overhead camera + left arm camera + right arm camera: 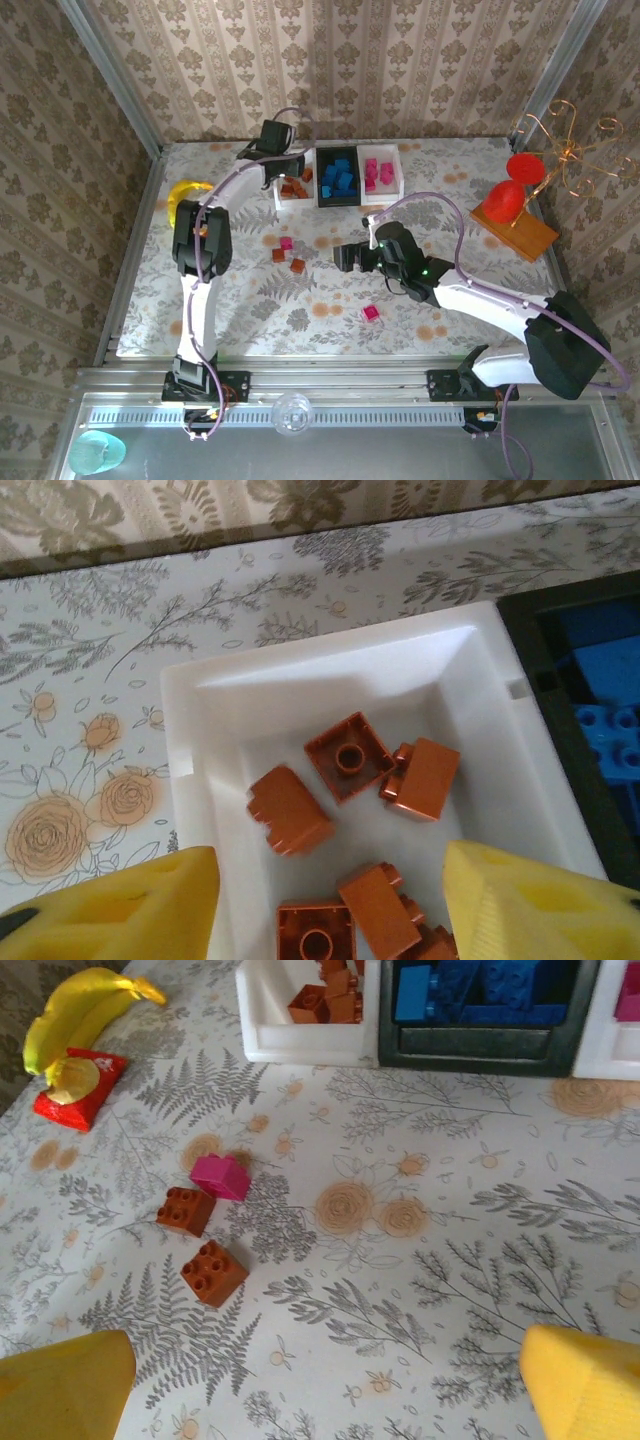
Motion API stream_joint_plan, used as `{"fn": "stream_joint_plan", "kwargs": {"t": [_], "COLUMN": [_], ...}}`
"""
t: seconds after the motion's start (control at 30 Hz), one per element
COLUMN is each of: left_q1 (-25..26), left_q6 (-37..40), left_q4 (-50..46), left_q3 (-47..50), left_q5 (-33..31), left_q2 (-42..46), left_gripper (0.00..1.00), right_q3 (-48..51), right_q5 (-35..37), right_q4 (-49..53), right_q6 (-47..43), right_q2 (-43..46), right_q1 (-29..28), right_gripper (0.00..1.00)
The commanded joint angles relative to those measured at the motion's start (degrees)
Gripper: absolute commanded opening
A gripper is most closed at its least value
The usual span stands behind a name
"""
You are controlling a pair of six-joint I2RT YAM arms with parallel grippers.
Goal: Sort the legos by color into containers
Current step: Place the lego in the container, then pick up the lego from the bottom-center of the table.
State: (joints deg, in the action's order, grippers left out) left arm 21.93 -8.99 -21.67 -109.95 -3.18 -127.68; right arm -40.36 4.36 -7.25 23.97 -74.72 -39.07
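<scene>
Three joined containers stand at the back: a left white tray (281, 196) with brown-orange legos, a black middle tray (338, 203) with blue legos, and a right white tray (397, 163) with pink legos. My left gripper (290, 165) hangs over the left white tray (200, 700), open, nothing between its fingers; several brown bricks (348, 755) lie loose below it. My right gripper (345, 257) is open above the table's middle. In its wrist view a pink brick (221, 1176) and two brown bricks (185, 1210) (213, 1272) lie ahead to the left. Another pink brick (371, 313) lies nearer the front.
A yellow banana (80, 1010) and a red-and-yellow square toy (78, 1088) sit at the table's left. An orange board (520, 232) with a red object and a wire stand is at the right edge. The black tray (560, 740) borders the white one on its right.
</scene>
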Motion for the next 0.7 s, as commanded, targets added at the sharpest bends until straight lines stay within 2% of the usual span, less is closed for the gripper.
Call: {"fn": "stream_joint_plan", "kwargs": {"t": [0.0, 0.2, 0.33, 0.5, 0.67], "left_q1": [0.2, 1.7, 1.7, 1.7, 1.6], "left_q6": [-1.0, -3.3, -4.3, -5.4, -5.0], "left_q4": [0.5, 10.3, 11.1, 12.1, 13.9], "left_q3": [5.6, 32.1, 45.8, 56.9, 62.5], "left_q5": [3.9, 7.3, 9.5, 15.4, 20.7], "left_q2": [9.1, 28.1, 37.8, 46.2, 50.1], "left_gripper": [0.66, 0.71, 0.73, 0.76, 0.81], "right_q3": [1.4, -0.4, -3.0, -5.2, -3.9], "right_q5": [3.1, 4.2, 5.3, 3.4, -1.8], "right_q4": [4.2, 9.2, 19.7, 34.9, 37.7], "right_q6": [-1.2, -2.7, -2.6, -1.0, 1.4], "right_q2": [0.7, -2.2, -3.4, -3.4, -2.9], "right_q1": [-0.3, -2.5, -3.4, -4.1, -7.8], "right_gripper": [1.00, 1.00, 1.00, 0.98, 0.93]}}
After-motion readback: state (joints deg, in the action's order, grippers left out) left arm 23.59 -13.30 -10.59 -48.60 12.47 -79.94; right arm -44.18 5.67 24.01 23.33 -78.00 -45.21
